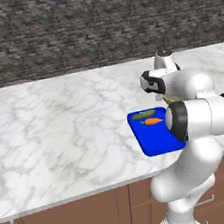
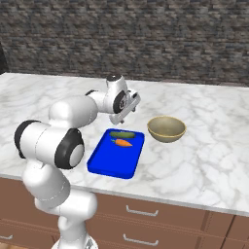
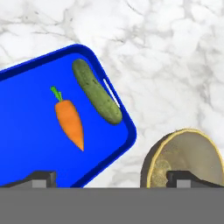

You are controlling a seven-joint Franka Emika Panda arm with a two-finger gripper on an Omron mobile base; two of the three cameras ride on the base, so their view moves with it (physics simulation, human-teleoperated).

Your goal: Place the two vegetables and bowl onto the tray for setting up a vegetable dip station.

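The blue tray (image 2: 113, 160) lies on the marble counter near its front edge. At the tray's far end lie the dark green cucumber (image 2: 121, 134) and the orange carrot (image 2: 123, 143), side by side. In the hand view the cucumber (image 3: 96, 91) rests beside the tray's (image 3: 26, 135) handle slot, with the carrot (image 3: 70, 122) a little further in. The tan bowl (image 2: 166, 129) stands upright on the counter just right of the tray. My gripper (image 2: 127, 111) hovers above the tray's far end, open and holding nothing. One fingertip (image 3: 41, 177) sits over the tray and the other over the bowl (image 3: 188, 157).
The marble counter (image 1: 61, 131) stretches wide to the left of the tray (image 1: 156, 140). A dark stone wall (image 1: 72, 28) closes off the back. Brown drawers with handles (image 2: 141, 211) run below the front edge.
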